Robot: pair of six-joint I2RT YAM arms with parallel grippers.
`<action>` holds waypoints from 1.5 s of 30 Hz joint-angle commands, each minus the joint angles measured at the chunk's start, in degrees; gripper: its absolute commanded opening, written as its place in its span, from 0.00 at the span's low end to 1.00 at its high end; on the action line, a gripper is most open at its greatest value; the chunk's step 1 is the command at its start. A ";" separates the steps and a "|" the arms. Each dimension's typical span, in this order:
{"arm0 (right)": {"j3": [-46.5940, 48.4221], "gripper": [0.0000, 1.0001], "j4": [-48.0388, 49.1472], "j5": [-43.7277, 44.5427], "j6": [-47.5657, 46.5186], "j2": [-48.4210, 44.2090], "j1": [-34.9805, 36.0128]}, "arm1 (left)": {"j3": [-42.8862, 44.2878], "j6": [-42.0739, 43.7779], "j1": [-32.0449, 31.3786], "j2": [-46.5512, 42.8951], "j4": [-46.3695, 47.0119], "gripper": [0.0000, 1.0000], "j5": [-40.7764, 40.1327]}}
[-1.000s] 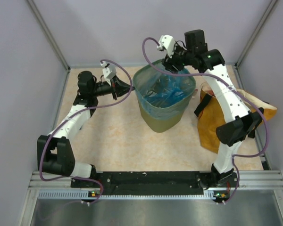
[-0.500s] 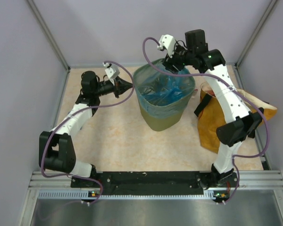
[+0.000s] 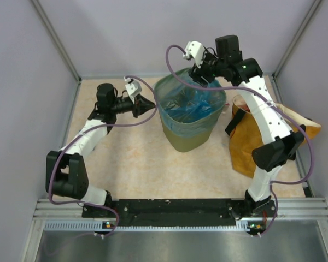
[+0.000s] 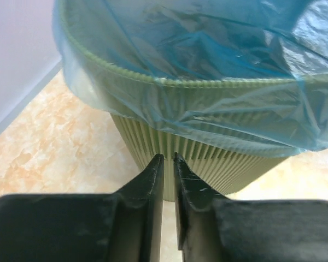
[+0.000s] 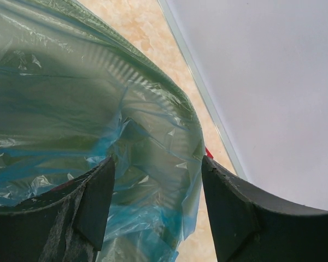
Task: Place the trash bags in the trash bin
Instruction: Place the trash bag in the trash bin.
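Top view: left gripper (image 3: 150,104) sat pinched together beside the bin (image 3: 187,139); right gripper (image 3: 200,78) gaped wide over the bag (image 3: 192,107).

Beige table (image 3: 131,164) bears trash bin (image 3: 188,139), apparently slumped sack (image 3: 246,147).

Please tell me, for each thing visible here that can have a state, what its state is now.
trash bag: opened out, lining the bin, edge folded over the rim.
trash bin: upright, lined.
left gripper: shut, empty, close to the bin's outer wall.
right gripper: open, the lined far rim between its fingers.
orange sack: slumped on the table beside the bin.
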 commanded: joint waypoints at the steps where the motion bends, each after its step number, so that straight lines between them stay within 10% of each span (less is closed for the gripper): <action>1: -0.98 0.64 1.98 0.45 -0.89 -4.57 -0.48 | 6.83 14.74 1.49 -3.21 -17.21 0.31 8.16; 4: -1.68 0.65 1.98 0.71 -1.07 -5.10 -0.48 | 10.70 21.62 4.38 -3.57 -26.57 0.68 11.50; 8: -2.03 0.65 1.98 0.36 -0.98 -5.45 -0.39 | 17.37 22.34 8.96 -2.25 -29.38 0.86 16.16; 25: -4.58 0.66 1.98 -1.05 -0.01 -8.97 -0.48 | 44.54 33.41 7.30 18.84 -44.42 0.85 28.39; 45: -7.48 0.66 1.98 1.24 -0.36 -11.52 -0.48 | 42.09 18.04 4.49 21.57 -28.61 0.76 32.44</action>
